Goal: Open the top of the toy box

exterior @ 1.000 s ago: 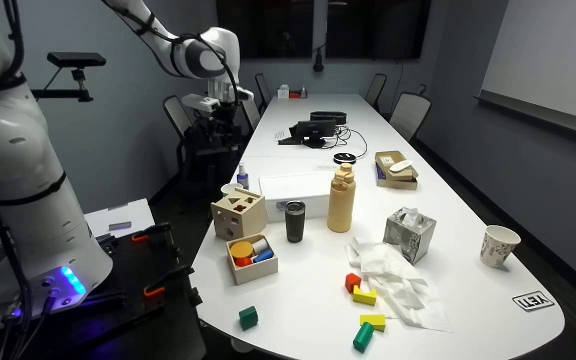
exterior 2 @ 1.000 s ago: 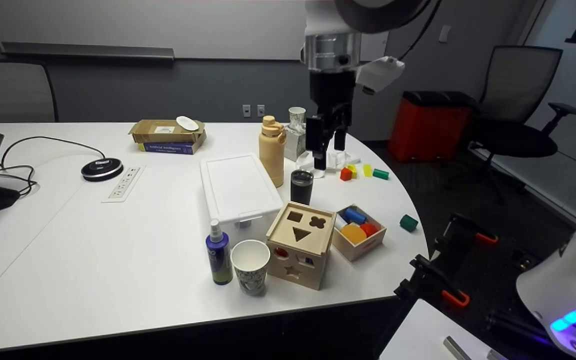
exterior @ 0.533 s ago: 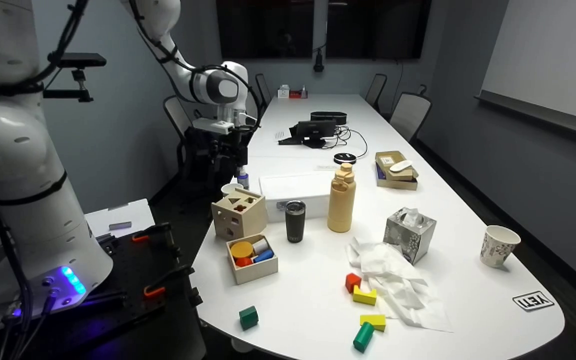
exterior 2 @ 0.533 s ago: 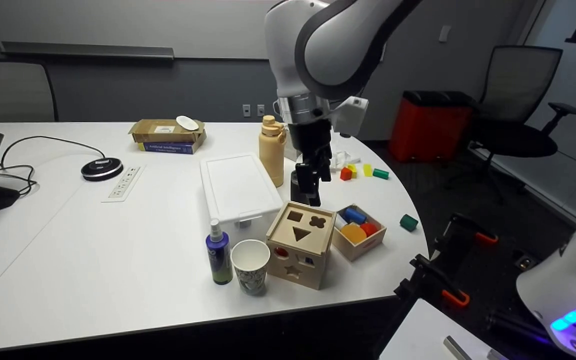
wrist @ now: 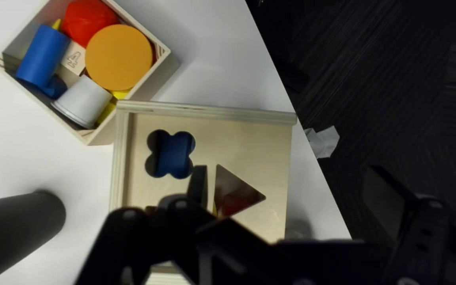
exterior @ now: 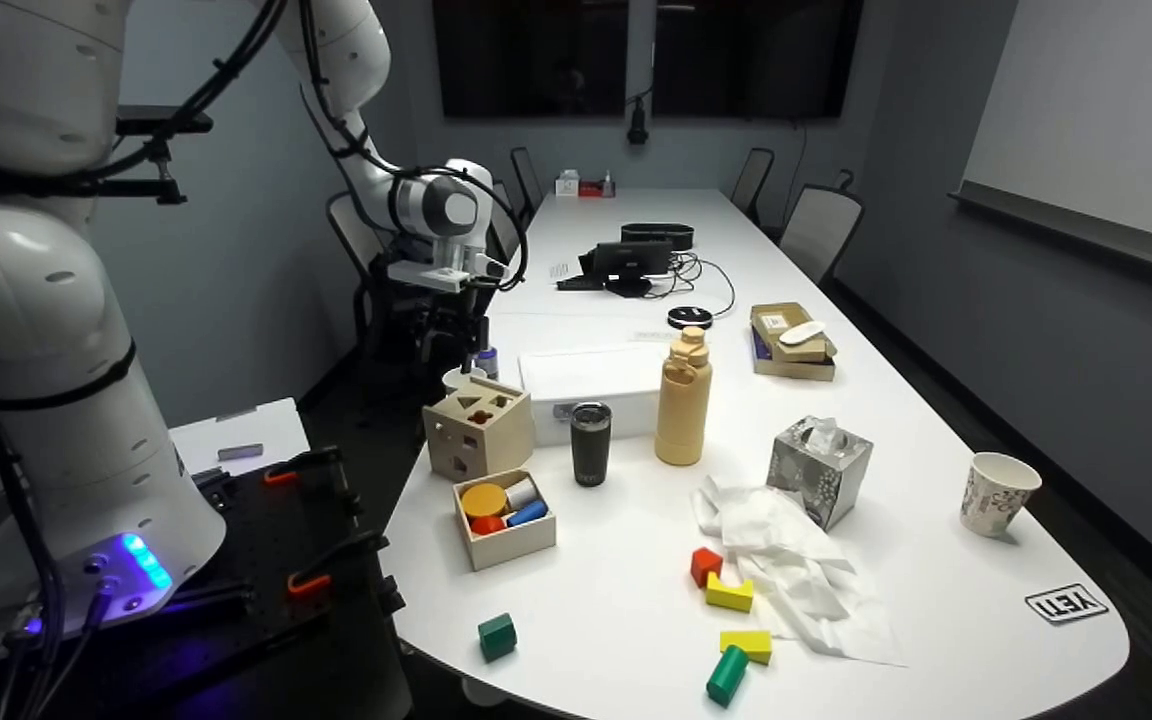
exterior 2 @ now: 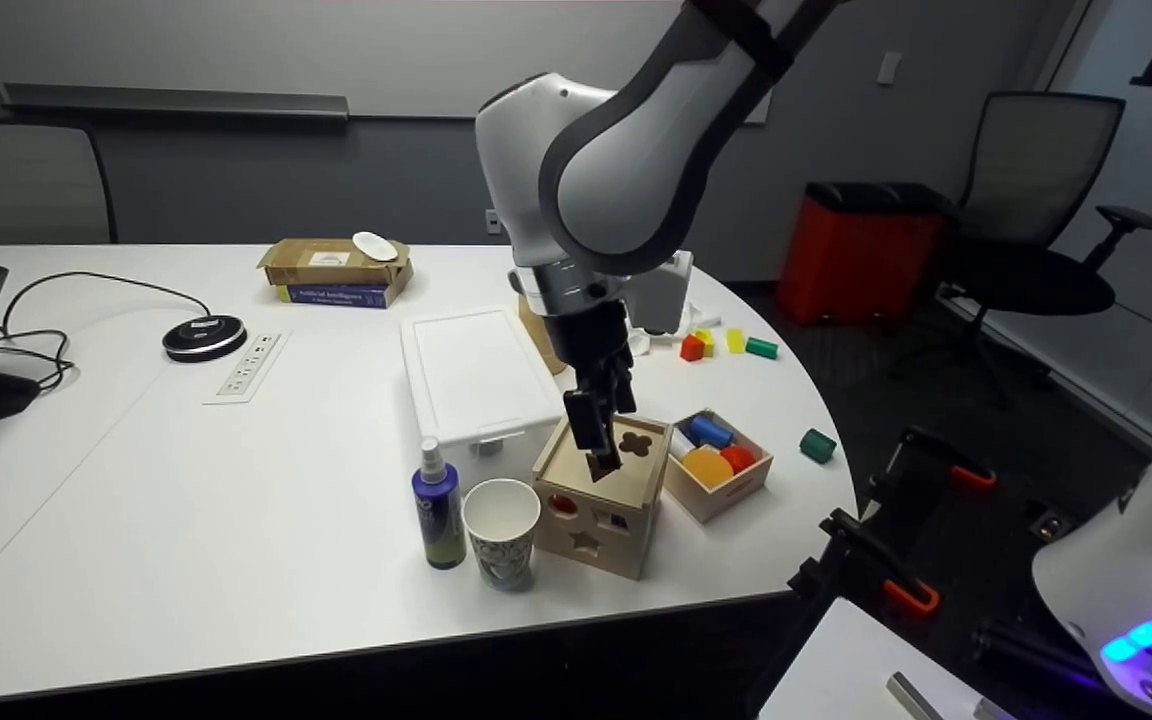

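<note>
The toy box (exterior 2: pixel 591 535), a light-wood cube with dark cut-out holes, stands upright near the table edge; it also shows in an exterior view (exterior: pixel 506 440). Its top (wrist: pixel 251 154) lies flat in place, with a clover hole and a triangular hole in the wrist view. Raised rims border the top on visible sides. My gripper (exterior 2: pixel 614 437) is open and empty, pointing down over the top. In the wrist view (wrist: pixel 291 178) one finger is over the top between the two holes, the other past the table edge over the floor. I cannot tell whether the finger touches the top.
A tray of coloured blocks (exterior: pixel 516 548) stands beside the box. A black cup (exterior: pixel 591 450), a white lidded bin (exterior 2: pixel 481 380), a paper cup (exterior 2: pixel 503 545) and a spray bottle (exterior 2: pixel 438 520) stand close around it. An orange bottle (exterior: pixel 681 420) stands behind the black cup.
My gripper has come down and across, from high near the black cup to just over the top of the toy box. It stays open. The box and other objects have not moved.
</note>
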{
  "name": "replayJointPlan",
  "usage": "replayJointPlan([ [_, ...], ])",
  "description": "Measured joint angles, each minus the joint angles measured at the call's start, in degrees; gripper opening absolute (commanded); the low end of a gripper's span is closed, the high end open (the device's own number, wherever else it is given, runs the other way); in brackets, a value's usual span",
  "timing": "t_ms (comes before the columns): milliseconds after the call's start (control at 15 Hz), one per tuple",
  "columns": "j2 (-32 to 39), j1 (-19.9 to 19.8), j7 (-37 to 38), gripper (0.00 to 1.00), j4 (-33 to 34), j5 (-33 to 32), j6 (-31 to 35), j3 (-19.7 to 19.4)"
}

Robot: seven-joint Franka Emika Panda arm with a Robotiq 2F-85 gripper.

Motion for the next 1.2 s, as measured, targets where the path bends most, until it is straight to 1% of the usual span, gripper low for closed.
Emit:
replayJointPlan([
  [667,7.6,1.1,-4.8,1.0,2.9,0.0,0.1,1.0],
  [1200,10.7,1.5,-5.3,1.0,5.9,-0.1,0.2,1.1],
])
